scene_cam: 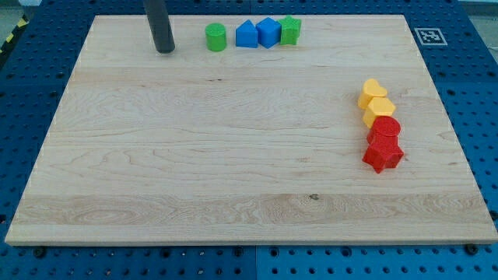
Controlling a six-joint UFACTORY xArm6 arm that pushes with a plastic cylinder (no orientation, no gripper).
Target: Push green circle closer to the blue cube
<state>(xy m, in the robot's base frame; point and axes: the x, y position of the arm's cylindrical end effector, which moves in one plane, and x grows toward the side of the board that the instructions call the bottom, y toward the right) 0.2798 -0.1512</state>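
Observation:
The green circle [216,36] stands near the view's top edge of the wooden board [233,155]. To its right sit a blue block with a peaked top [247,35], then the blue cube [268,32], then a green star-like block [290,30], the last three touching in a row. A small gap separates the green circle from the peaked blue block. My tip [164,50] rests on the board to the left of the green circle, about a block's width and a half away, apart from it.
At the view's right, two yellow blocks [373,92] [379,110] and two red blocks [384,131] [382,155] form a touching column. A marker tag [429,36] sits off the board's top right corner. Blue perforated table surrounds the board.

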